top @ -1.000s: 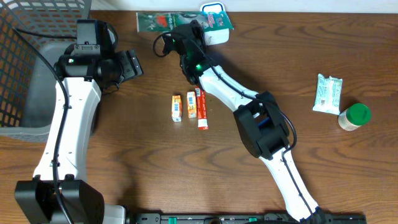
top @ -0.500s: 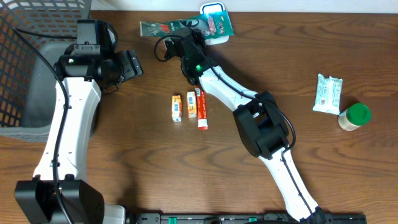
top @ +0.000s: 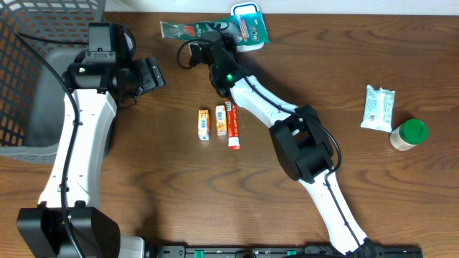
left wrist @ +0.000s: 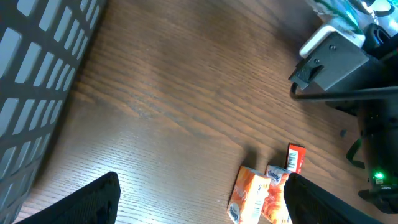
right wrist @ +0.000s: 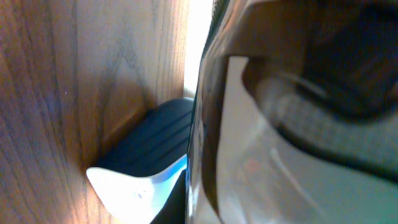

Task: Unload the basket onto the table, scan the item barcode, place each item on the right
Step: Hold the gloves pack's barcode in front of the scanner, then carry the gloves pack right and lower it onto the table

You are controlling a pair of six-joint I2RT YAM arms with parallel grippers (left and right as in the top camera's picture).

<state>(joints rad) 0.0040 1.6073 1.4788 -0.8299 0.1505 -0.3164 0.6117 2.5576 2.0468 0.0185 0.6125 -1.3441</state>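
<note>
Right gripper (top: 215,37) is seen at the far edge of the table (top: 143,186), clenched on the green packet (top: 188,29). The grip point is mostly hidden by the wrist in the overhead view.

The packet is held flat. Its right end is laid over the white-and-blue scanner (top: 244,9). Whether they touch cannot be told. In the right wrist view only a blurred close-up of the packet film, the scanner's blue body and the bare wood is shown. No barcode can be read.

Left gripper (top: 152,75) is released, jaws wide apart, nothing between them. It is parked over bare wood just beside the mesh basket (top: 21,79).

Two orange boxes (top: 204,123) and a red stick (top: 232,126) are lined up side by side mid-table. A white-green pack (top: 378,107) and a green-lidded jar (top: 409,134) are set close together on the right.
</note>
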